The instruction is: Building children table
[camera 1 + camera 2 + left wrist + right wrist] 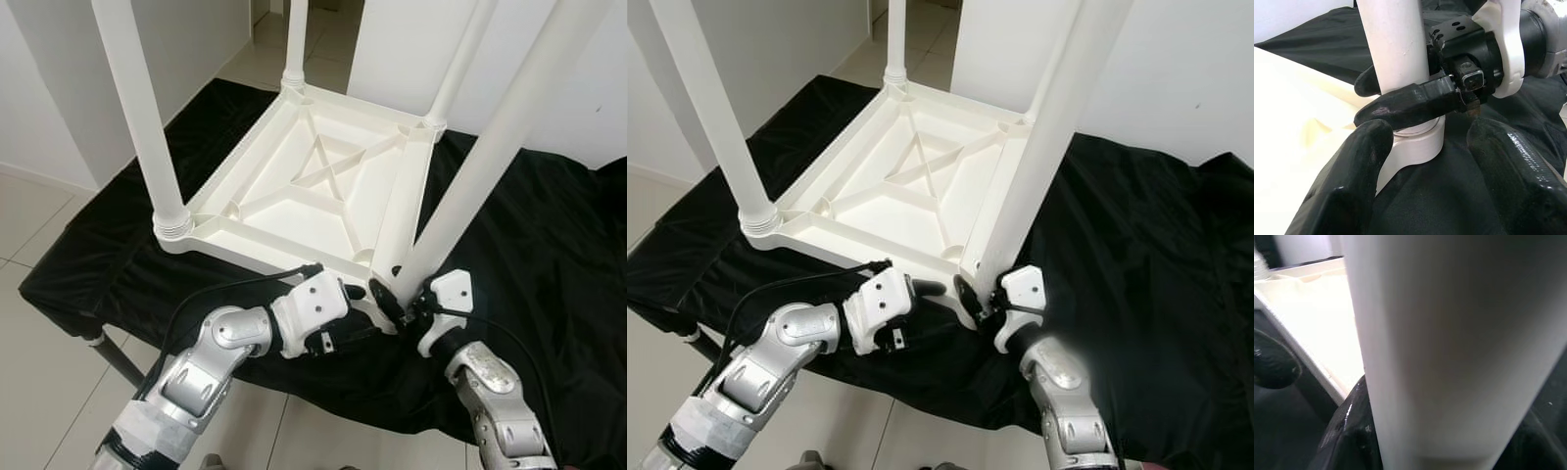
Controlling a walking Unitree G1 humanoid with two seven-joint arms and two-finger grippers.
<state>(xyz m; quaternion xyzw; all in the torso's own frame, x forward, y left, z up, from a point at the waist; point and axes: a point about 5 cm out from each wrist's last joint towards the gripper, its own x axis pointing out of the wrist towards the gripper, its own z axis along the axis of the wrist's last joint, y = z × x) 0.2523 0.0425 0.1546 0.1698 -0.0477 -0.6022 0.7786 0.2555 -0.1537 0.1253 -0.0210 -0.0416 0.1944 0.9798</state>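
Four white legs stand up from the corners of one upturned white children's table (pixel 313 186), which lies underside-up on a worktop draped in black cloth (pixel 549 255). The right end effector (pixel 404 299) has its two black fingers closed around the near right leg (pixel 490 157) just above its corner socket. The left end effector (pixel 1435 181) sits just beside that corner, its two fingers spread and holding nothing.
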